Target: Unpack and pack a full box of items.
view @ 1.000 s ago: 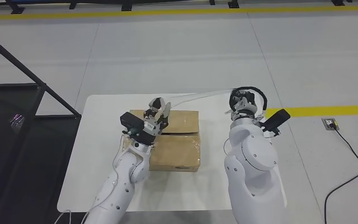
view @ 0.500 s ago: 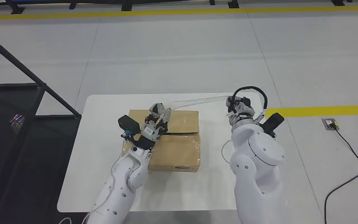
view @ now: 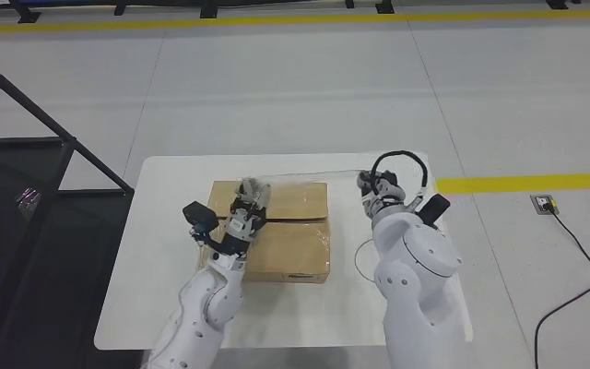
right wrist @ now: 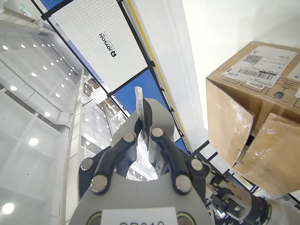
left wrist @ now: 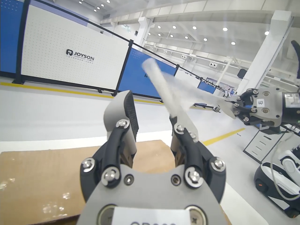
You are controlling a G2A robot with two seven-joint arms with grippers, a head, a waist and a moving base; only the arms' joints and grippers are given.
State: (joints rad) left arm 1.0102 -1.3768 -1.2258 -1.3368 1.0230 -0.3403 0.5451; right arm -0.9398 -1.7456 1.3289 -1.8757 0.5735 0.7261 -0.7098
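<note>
Grey floor [view: 277, 83] with yellow lines [view: 277, 18] (one along the far edge), white pegboard panels [left wrist: 70, 31], ceiling spotlights [left wrist: 173, 27].

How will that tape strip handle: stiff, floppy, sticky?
Likely floppy and very light: the tape strip is thin, see-through and strung through the air. Probably sticky: it seems to cling to one finger of the open left gripper. The right gripper pinches the other end; slack could let it curl onto itself.

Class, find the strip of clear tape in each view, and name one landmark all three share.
Top view: tape strip stretched along the cardboard box's far edge.
Left wrist view: runs from the left gripper's finger to the right gripper.
Right wrist view: pinched in the right gripper.
Shared landmark: the cardboard box.
</note>
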